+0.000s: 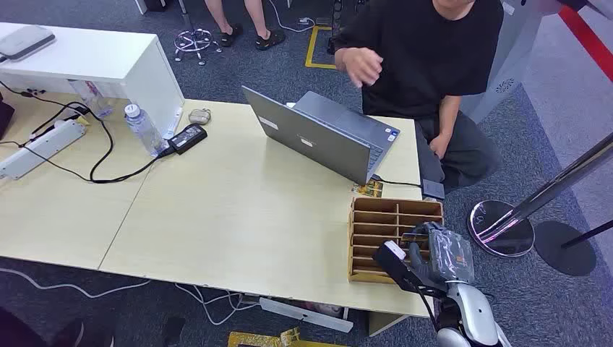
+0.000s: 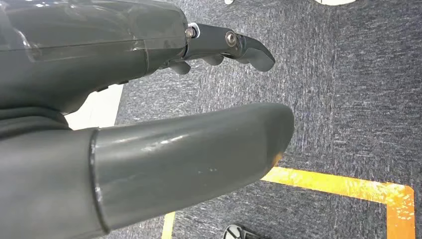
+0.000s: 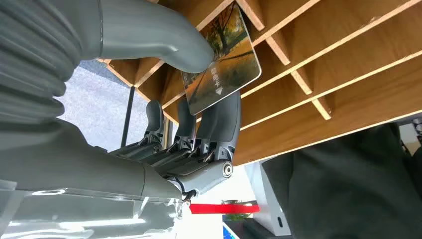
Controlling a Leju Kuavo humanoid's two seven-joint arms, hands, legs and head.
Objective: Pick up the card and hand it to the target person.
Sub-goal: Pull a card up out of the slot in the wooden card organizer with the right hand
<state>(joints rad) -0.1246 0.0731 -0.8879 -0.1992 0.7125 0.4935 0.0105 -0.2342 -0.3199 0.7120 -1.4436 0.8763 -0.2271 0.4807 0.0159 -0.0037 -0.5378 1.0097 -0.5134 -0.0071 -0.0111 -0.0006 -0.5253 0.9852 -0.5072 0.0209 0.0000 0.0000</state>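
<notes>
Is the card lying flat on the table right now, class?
No: in the right wrist view the card is pinched between the thumb and fingers of the right hand, up against the wooden slotted rack.

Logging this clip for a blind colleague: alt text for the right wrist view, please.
The right robot hand pinches a card printed with an autumn tree scene between thumb and fingers, right by the slots of a wooden card rack. A person's dark clothing lies beyond.
</notes>
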